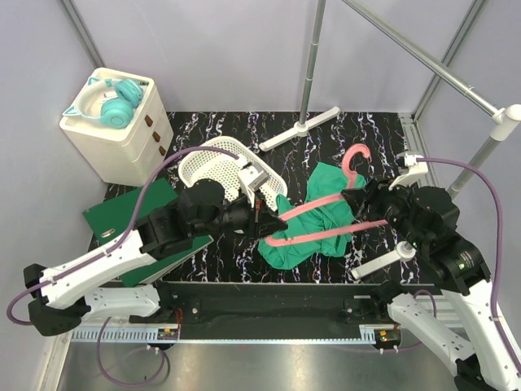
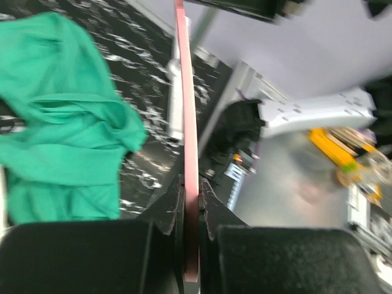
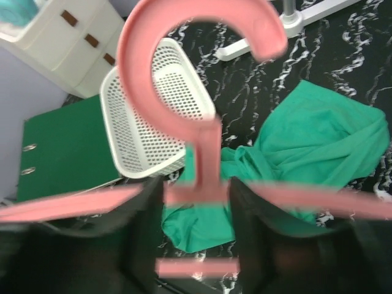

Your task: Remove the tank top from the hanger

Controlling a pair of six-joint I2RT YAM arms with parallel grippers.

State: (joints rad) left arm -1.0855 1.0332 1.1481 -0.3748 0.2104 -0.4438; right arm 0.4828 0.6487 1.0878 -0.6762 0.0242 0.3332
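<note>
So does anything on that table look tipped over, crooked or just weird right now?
Yes: the tank top is a crumpled heap, and the hanger is skewed above it, gripped by the left arm.

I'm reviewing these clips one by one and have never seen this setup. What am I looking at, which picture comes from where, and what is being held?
Two robot arms are bolted at a table's near edge. The overhead picture looks down on both; the other two come from cameras on each wrist. The left gripper is shut on the pink hanger, pinching its bar. The right gripper is letting go of the hanger just below its hook. The green tank top lies on the dark marbled table below the hanger. Nearby are a white basket, a green folder and a white drawer unit with headphones on top.
</note>
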